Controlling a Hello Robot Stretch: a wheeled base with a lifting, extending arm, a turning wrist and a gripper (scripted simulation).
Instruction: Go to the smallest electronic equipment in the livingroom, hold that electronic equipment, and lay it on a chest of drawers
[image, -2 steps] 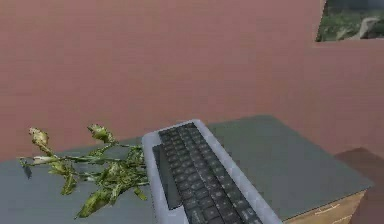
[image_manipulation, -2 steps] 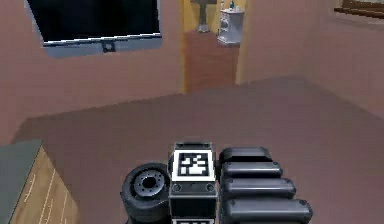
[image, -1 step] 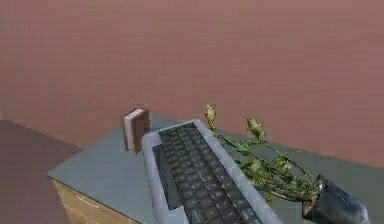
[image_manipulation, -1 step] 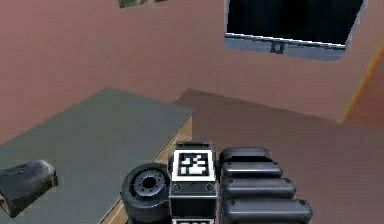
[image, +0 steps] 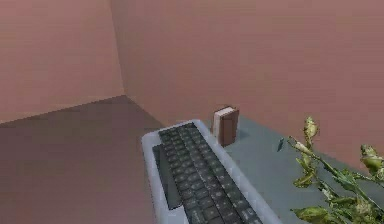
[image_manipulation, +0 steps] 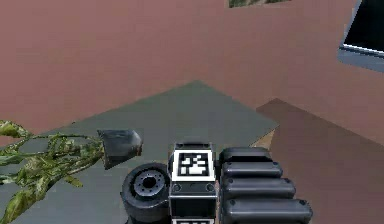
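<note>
A wide dark keyboard lies on a blue-grey tabletop in the forward view's lower middle. A small brownish book stands upright just beyond it. In the arm side view the arm's ribbed dark bar and a white marker square sit at the bottom edge over a grey tabletop. Left of the marker is the gripper, seen as a round dark body. A small dark grey cone-shaped thing lies on the table just beyond it. I cannot tell whether the gripper holds anything.
A leafy plant spreads over the forward view's lower right and shows again as a plant at the arm side view's left. A dark screen with a blue frame is at the upper right. Pink walls and brown floor surround the table.
</note>
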